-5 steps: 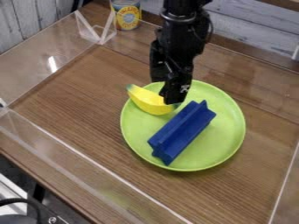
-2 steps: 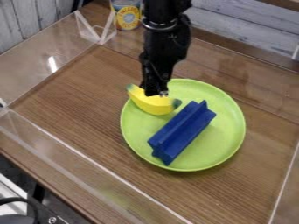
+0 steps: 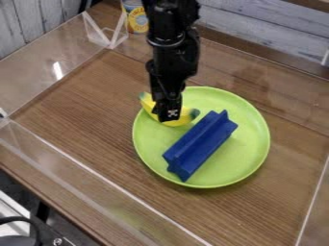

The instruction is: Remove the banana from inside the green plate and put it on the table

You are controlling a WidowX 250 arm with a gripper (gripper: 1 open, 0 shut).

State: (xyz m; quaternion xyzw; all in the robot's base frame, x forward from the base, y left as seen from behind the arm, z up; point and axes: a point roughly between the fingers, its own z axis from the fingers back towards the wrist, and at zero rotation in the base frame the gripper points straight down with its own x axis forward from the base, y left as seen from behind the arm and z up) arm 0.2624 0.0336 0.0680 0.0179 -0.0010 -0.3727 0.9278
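The yellow banana [image 3: 182, 119] lies on the left part of the green plate [image 3: 247, 144], close to its rim. My gripper [image 3: 164, 108] points straight down right over the banana and covers most of it. Its black fingers [image 3: 168, 111] stand apart on either side of the fruit; only the banana's yellow ends show beside them. The jaws look open, and I cannot see them pressing on the banana. The brown wooden table [image 3: 77, 106] carries the plate near its middle right.
A long blue block [image 3: 199, 144] lies diagonally on the plate, right of the banana. Clear acrylic walls [image 3: 33, 72] ring the table. A yellow can [image 3: 137, 16] and a clear stand [image 3: 110, 34] sit at the back, beyond the wall.
The gripper has moved left and sunk, from above the plate's middle to right over the banana. Banana, block and plate have stayed where they were.
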